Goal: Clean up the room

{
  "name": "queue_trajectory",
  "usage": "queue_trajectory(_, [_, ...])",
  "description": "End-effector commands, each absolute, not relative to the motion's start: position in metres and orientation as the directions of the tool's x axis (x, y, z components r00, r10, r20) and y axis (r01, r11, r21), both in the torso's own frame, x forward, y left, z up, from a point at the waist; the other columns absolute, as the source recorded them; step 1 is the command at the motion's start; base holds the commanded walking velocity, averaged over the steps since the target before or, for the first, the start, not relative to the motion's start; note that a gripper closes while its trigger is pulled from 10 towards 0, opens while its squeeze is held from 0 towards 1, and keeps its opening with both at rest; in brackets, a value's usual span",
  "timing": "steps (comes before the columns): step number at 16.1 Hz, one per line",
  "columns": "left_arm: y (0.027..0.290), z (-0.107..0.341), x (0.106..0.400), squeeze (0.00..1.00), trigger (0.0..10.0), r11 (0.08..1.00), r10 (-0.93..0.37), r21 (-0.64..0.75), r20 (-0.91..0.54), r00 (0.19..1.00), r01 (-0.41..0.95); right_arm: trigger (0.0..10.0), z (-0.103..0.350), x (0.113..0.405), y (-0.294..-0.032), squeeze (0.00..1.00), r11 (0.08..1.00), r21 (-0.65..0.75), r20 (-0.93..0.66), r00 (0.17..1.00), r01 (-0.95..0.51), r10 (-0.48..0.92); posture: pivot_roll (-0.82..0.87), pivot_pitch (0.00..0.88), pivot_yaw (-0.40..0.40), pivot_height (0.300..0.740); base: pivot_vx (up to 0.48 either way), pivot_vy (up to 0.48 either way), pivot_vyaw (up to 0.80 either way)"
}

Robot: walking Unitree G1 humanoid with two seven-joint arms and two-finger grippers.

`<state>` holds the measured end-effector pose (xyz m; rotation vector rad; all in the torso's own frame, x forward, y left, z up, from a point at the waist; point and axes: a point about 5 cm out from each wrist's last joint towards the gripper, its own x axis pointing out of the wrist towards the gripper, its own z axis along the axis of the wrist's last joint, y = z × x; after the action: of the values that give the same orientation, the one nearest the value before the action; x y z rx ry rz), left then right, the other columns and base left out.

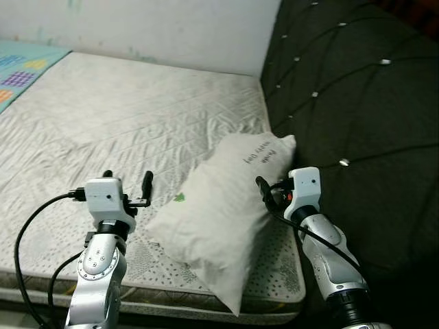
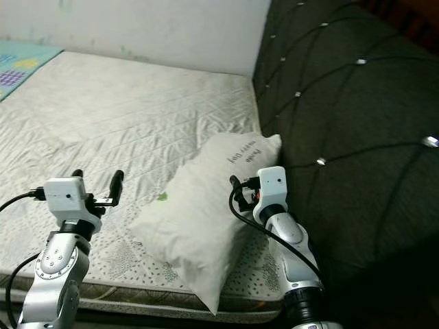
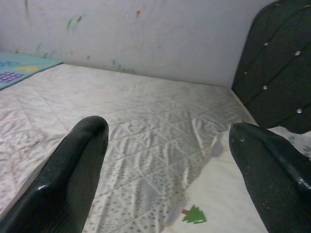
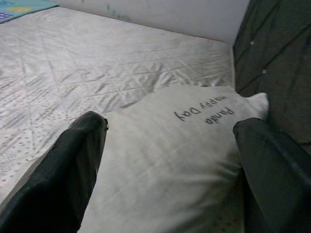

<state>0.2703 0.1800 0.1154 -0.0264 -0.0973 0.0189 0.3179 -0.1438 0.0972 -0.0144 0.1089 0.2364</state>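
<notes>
Now I hold both arms low over the bare quilted white mattress [image 1: 130, 116]: left gripper [image 1: 128, 186] and right gripper [image 4: 167, 160] spread wide, flanking the white printed pillow [image 1: 219, 212] lying beside the dark tufted headboard [image 1: 350, 103], ready to straighten it.

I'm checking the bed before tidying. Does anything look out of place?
Yes. The pillow lies askew near the headboard, with one corner hanging over the edge of the mattress. Both the left gripper and the right gripper are open beside it.
</notes>
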Motion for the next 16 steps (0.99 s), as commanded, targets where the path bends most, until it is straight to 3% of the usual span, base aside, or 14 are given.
queue_trajectory(1, [0.1783, 0.1184, 0.2704, 0.00, 10.0, 1.000, 0.018, -0.024, 0.105, 0.994, -0.016, 10.0, 0.1031, 0.3187, -0.1455, 0.00, 0.971, -0.003, -0.079, 0.968, -0.237, 0.236, -0.05, 0.059, -0.094, 0.740, 0.000, 0.000, 0.00])
queue_trajectory(4, [0.1788, 0.1189, 0.2709, 0.00, 10.0, 0.999, 0.021, -0.026, 0.103, 0.994, -0.018, 10.0, 0.1037, 0.3188, -0.1450, 0.00, 0.970, 0.000, -0.078, 0.967, -0.244, 0.243, -0.05, 0.069, -0.095, 0.725, 0.000, 0.000, 0.00])
queue_trajectory(11, [0.1804, 0.1187, 0.2704, 0.00, 10.0, 0.999, 0.034, -0.030, 0.099, 0.995, -0.031, 10.0, 0.1044, 0.3185, -0.1436, 0.00, 0.964, -0.001, -0.075, 0.961, -0.267, 0.267, -0.05, 0.078, -0.100, 0.635, 0.000, 0.000, 0.00])
queue_trajectory(16, [0.1801, 0.1186, 0.2704, 0.00, 10.0, 0.999, 0.039, -0.027, 0.097, 0.995, -0.036, 10.0, 0.1050, 0.3195, -0.1434, 0.00, 0.961, -0.012, -0.074, 0.959, -0.276, 0.275, -0.05, 0.075, -0.100, 0.635, 0.000, 0.000, 0.00])
